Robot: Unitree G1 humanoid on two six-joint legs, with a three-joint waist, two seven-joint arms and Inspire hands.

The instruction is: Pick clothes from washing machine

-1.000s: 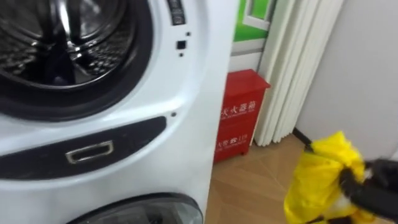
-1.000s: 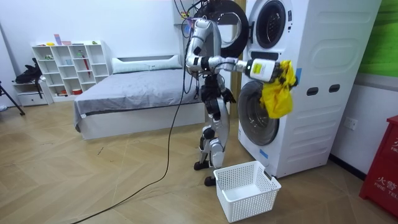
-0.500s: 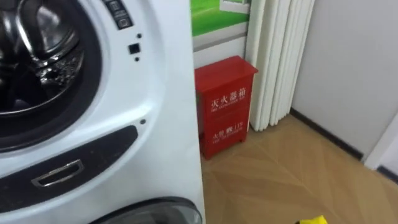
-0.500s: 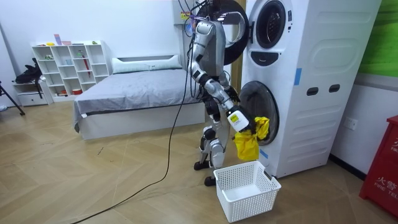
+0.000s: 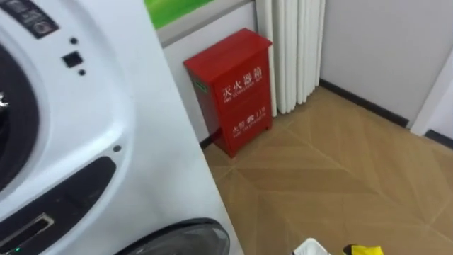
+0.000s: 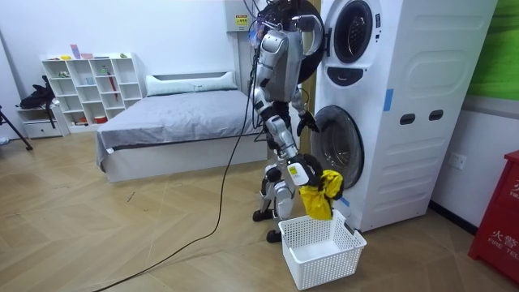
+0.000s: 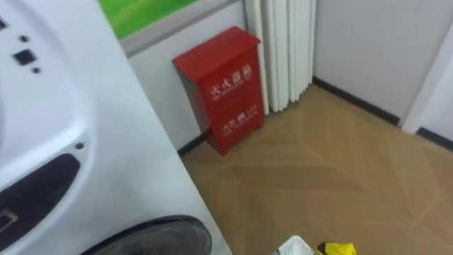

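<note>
in the room view a bed (image 6: 178,122) lay at the left, well apart from the work. right of centre the robot stood facing the stacked washer (image 6: 405,122), close enough to reach it without a step. the upper door (image 6: 293,36) stood swung open beside the robot's head at the top of the frame, likely so the drum could be reached. the left hand (image 6: 307,122) hung at mid-frame near the lower door and carried nothing; i cannot tell how its fingers were set. below it the right arm reached down and forward, and the right hand (image 6: 299,172) was closed on the yellow cloth (image 6: 316,197), which drooped from the grip in a loose bunch. the cloth hung just above the near rim of the white basket (image 6: 328,264), not yet inside it. the basket sat on the floor at the lower centre, between the robot's feet and the washer, seemingly so that a garment could be let go straight into it. the low, overhanging hold looked like the run-up to a drop. in the eye views the washer's white front filled the left side. a red box (image 5: 233,92) stood against the wall at upper centre, with a pale curtain (image 5: 290,49) to its right. a corner of the basket and a tip of the cloth showed at the bottom edge, right of centre.
</note>
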